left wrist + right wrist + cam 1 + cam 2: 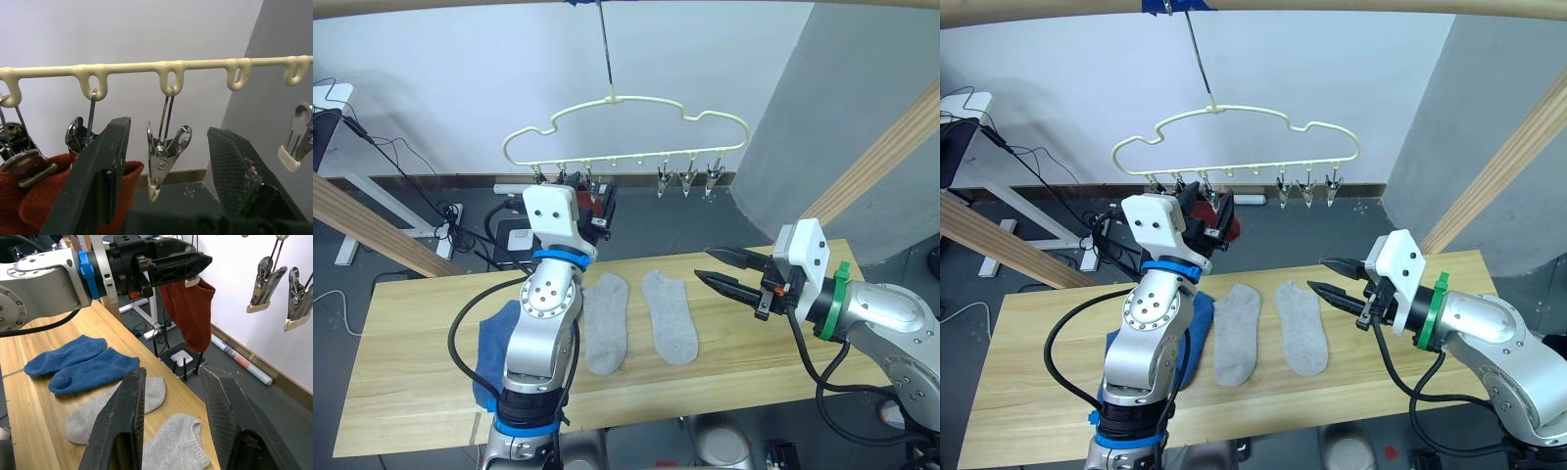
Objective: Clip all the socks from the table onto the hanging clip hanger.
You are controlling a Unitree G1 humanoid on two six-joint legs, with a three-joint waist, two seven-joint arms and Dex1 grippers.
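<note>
Right now the left end effector (168,161) sits spread open around a free clip (164,164) on the hanger (626,122), a red sock (190,311) already pinned beside it. The right end effector (720,269), open and empty, hovers over the tabletop (734,372) near two grey socks (641,321); they look light and floppy, so pinching a cuff edge should work best.

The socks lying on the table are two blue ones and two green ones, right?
Not quite. Beside the two blue socks lie two light grey socks, not green ones. The right wrist view shows all four on the table.
</note>
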